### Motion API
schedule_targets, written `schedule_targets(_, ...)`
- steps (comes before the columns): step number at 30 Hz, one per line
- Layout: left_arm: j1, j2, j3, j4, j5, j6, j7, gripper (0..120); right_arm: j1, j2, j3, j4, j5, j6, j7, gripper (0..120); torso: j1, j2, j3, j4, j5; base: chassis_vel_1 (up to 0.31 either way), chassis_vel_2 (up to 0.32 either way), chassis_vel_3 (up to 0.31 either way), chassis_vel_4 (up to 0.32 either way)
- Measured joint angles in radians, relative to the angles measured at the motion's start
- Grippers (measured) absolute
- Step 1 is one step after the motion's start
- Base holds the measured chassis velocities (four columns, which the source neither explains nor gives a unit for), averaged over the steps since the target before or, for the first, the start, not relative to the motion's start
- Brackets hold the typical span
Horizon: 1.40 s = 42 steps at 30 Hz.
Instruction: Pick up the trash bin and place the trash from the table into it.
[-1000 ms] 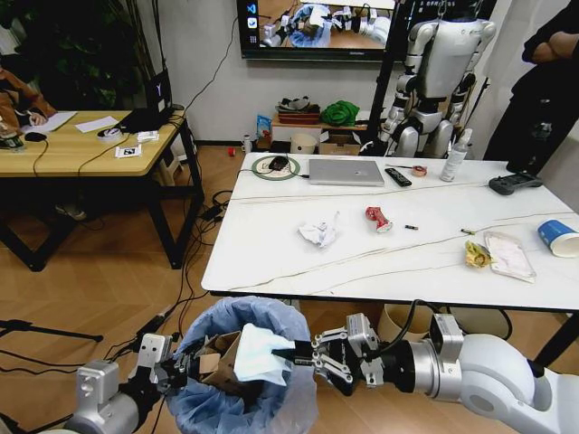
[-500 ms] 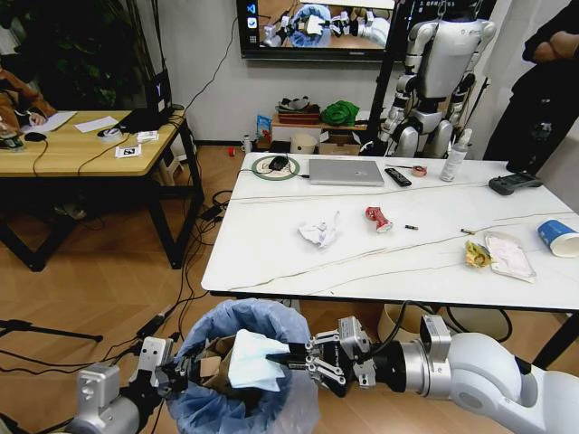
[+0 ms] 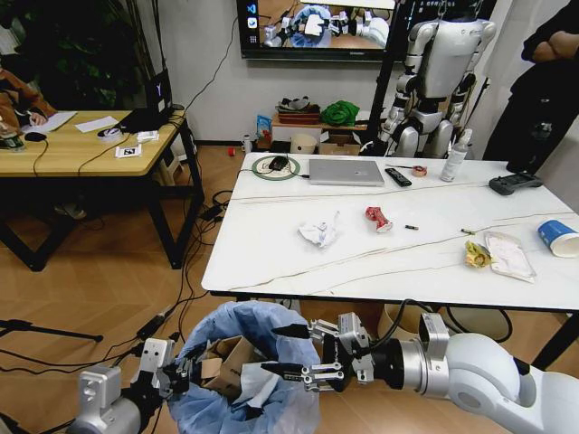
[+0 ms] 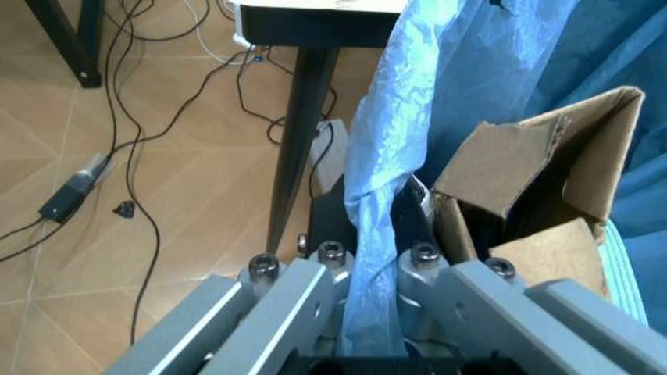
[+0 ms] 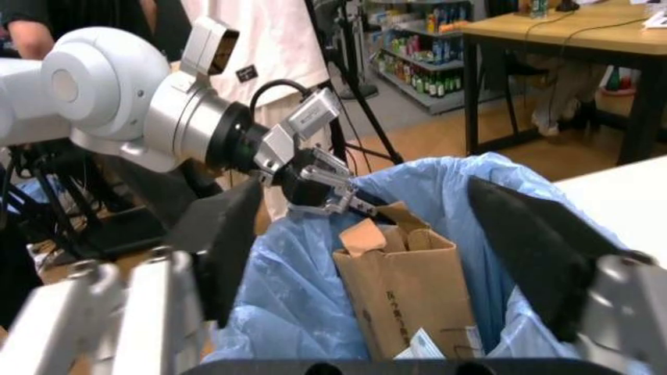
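Tabletop (image 3: 398,258): white marble-look surface, seen in the head view; litter is left on it, well apart from the bin — crumpled paper (image 3: 320,233), crushed red can (image 3: 377,218), yellow wrapper (image 3: 477,255), clear packet (image 3: 509,255), paper cup (image 3: 558,237) cut by the frame edge.

Trash bin (image 3: 244,371): held below the near table edge, lined with a blue bag; brown cardboard (image 5: 401,285) and white paper (image 3: 260,387) are inside. Its base is cut off; depth of fill cannot be judged.

Right gripper (image 3: 291,353): placed over the bin mouth, fingers spread wide and empty. The drop appears done; a straight lift clear of the rim is advised, so that the liner is not snagged.

Left gripper (image 4: 370,269): fingers (image 4: 287,301) closed narrowly on the bag-covered rim. The hold is best kept level and steady. Whether hard rim or only bag is pinched cannot be told.
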Motion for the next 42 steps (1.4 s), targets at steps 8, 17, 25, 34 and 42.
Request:
schedule_targets(8, 0.000, 0.000, -0.001, 0.000, -0.002, 0.000, -0.001, 0, 0.007, 0.014, -0.002, -0.003, 0.011, -0.002, 0.005, 100, 0.000, 0.000, 0.000, 0.0000, 0.0000, 0.000, 0.000, 0.000, 0.000)
schedule_targets(17, 0.011, -0.001, 0.003, 0.000, 0.007, 0.001, 0.000, 0, -0.036, 0.091, 0.246, 0.011, 0.046, -0.003, 0.149, 100, 0.000, 0.000, 0.000, -0.0001, 0.0000, 0.000, 0.000, 0.000, 0.000)
schedule_targets(25, -0.001, 0.003, 0.003, 0.000, 0.002, -0.001, 0.004, 0, -0.067, 0.148, 0.351, 0.019, 0.023, -0.037, 0.296, 100, 0.000, 0.000, 0.000, -0.0001, 0.0000, 0.000, 0.000, 0.000, 0.000)
schedule_targets(34, -0.003, -0.002, 0.004, 0.000, 0.003, -0.001, 0.005, 0, -0.054, 0.227, 0.355, -0.023, -0.042, -0.114, 0.474, 100, 0.000, 0.000, 0.000, 0.0000, 0.0000, 0.000, 0.000, 0.000, 0.000)
schedule_targets(42, 0.004, -0.012, 0.004, 0.000, 0.010, -0.004, 0.007, 0, -0.016, 0.281, 0.338, -0.073, -0.081, -0.218, 0.608, 100, 0.000, 0.000, 0.000, 0.0000, -0.0001, 0.000, 0.000, 0.000, 0.000)
